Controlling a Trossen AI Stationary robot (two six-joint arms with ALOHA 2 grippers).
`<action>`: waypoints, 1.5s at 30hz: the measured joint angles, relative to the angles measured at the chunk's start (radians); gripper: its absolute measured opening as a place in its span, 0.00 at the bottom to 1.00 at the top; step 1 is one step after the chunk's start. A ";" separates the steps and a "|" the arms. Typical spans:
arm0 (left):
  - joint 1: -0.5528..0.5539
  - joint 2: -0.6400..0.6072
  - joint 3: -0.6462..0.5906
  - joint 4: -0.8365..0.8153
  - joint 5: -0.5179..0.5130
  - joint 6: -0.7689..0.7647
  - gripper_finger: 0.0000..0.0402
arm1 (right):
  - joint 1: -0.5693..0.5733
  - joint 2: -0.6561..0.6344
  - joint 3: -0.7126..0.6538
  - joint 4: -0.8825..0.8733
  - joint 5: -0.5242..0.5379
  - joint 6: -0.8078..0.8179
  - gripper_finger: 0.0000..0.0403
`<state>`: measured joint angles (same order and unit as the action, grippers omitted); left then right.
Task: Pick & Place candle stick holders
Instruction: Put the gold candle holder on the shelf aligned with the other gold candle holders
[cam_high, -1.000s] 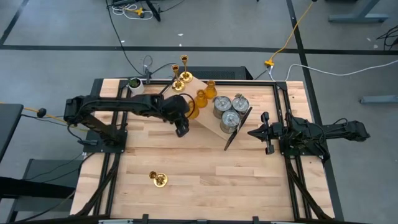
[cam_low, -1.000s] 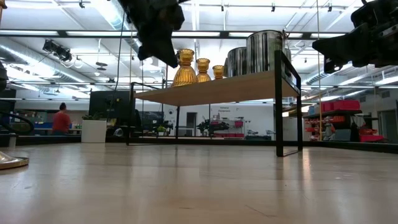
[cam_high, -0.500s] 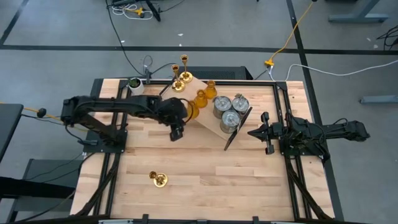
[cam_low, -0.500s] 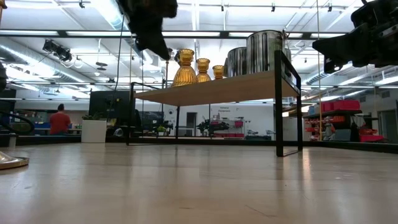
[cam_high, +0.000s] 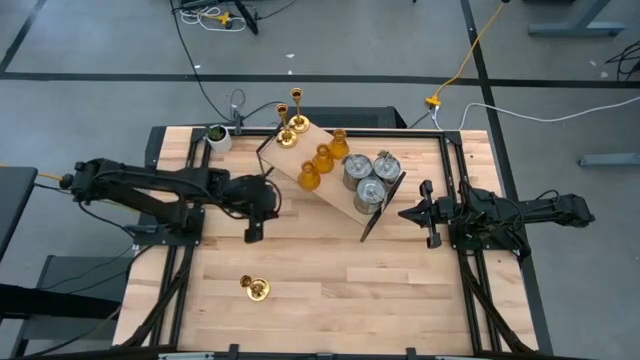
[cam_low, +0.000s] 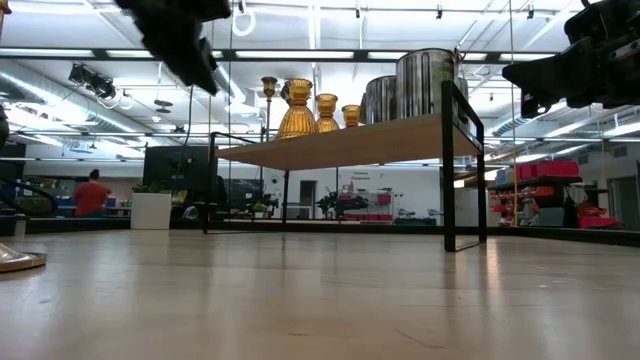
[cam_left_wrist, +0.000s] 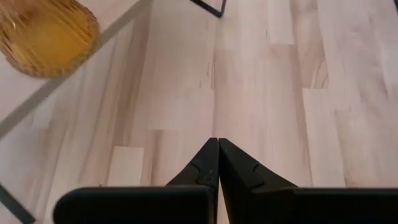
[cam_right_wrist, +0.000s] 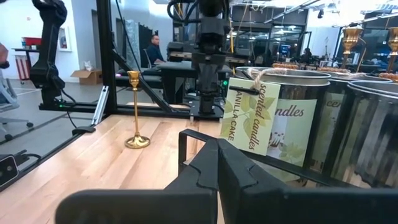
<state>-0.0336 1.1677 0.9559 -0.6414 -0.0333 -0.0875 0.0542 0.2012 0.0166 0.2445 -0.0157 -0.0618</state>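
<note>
Pale wood forms the top of the small raised shelf (cam_high: 322, 182), which stands on black legs at the far middle of the table (cam_high: 330, 290). Three amber glass holders (cam_high: 322, 160) stand in a row on it, with three silver-grey metal cylinders (cam_high: 370, 178) grouped just beside them toward the right arm. In the right wrist view the nearest cylinder (cam_right_wrist: 283, 127) carries a paper tag printed with "scented candles"; its contents cannot be seen. Two brass stick holders (cam_high: 292, 122) stand at the shelf's far left corner. A third brass holder (cam_high: 255, 288) stands alone on the table's near left area, well apart from the shelf. A small white pot with a plant (cam_high: 217, 137) sits at the table's far left corner.

The left gripper (cam_high: 254, 232) hangs over bare table just left of the shelf, fingers pressed together and holding nothing. The right gripper (cam_high: 409, 213) waits beside the shelf's right end, fingers likewise together and empty.
</note>
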 joint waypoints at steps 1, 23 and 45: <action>-0.010 -0.019 -0.022 0.008 0.000 0.001 0.03 | 0.000 0.000 0.000 0.000 0.000 0.000 0.01; -0.278 -0.210 -0.243 0.106 0.037 0.100 0.14 | 0.000 0.000 0.000 -0.001 0.000 0.000 0.01; -0.488 -0.204 -0.244 0.051 0.057 0.002 0.52 | 0.000 0.000 0.000 0.000 0.000 0.000 0.01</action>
<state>-0.5220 0.9642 0.7124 -0.5901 0.0242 -0.0851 0.0544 0.2016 0.0166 0.2443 -0.0158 -0.0616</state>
